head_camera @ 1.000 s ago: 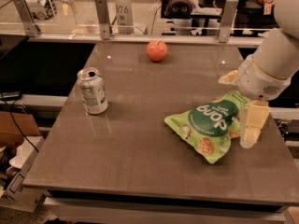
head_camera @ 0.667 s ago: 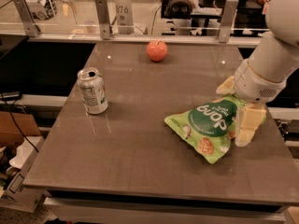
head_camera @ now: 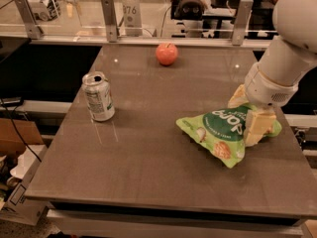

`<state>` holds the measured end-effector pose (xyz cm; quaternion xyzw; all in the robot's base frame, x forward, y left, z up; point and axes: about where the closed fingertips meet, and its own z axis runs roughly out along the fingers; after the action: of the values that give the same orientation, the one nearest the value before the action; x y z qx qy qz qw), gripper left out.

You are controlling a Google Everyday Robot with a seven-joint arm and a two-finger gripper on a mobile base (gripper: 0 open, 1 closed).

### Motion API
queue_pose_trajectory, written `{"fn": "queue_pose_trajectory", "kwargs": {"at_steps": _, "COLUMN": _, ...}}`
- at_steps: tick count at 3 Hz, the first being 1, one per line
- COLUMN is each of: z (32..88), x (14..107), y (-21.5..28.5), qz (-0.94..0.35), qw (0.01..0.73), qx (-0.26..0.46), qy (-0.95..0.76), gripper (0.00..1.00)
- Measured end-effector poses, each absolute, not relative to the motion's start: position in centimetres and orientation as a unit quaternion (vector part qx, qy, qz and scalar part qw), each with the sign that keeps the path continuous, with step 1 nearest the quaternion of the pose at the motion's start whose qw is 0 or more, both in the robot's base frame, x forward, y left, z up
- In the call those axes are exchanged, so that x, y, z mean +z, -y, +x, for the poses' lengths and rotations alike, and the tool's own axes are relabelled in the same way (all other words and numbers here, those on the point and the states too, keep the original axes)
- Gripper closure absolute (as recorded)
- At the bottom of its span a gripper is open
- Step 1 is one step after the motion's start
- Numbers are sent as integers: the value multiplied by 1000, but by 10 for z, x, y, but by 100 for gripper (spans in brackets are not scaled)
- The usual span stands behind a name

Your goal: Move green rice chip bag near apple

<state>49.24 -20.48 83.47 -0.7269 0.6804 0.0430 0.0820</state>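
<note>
The green rice chip bag [head_camera: 223, 130] lies flat on the right side of the table, its dark-green label facing up. My gripper [head_camera: 247, 112] is down at the bag's right end. One cream finger [head_camera: 237, 97] stands behind the bag and the other [head_camera: 258, 126] in front, open, with the bag's edge between them. The orange-red apple [head_camera: 167, 54] sits at the far middle of the table, well apart from the bag.
A silver-and-green drink can [head_camera: 98, 96] stands upright at the left of the brown table [head_camera: 138, 157]. A rail with metal posts [head_camera: 110, 12] runs along the far edge. The table's right edge is close beside the gripper.
The gripper has lowered and shifted slightly left onto the bag's right end, and the gap between its fingers has narrowed. The bag has bunched up and shifted slightly; the can and apple have not moved.
</note>
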Motion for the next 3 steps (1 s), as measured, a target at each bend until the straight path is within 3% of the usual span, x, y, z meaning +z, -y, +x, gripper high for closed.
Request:
{"fn": "queue_pose_trajectory", "kwargs": {"at_steps": 1, "z": 503, "x": 848, "y": 202, "qz": -731, "qw": 86, "qx": 36, "qy": -677, "gripper": 86}}
{"fn": "queue_pose_trajectory", "kwargs": {"at_steps": 2, "z": 524, "x": 866, "y": 198, "qz": -734, "qw": 97, "qx": 24, "qy": -672, "gripper": 100}}
{"fn": "queue_pose_trajectory", "kwargs": {"at_steps": 3, "z": 555, "x": 879, "y": 193, "qz": -735, "qw": 120, "qx": 10, "qy": -668, "gripper": 100}}
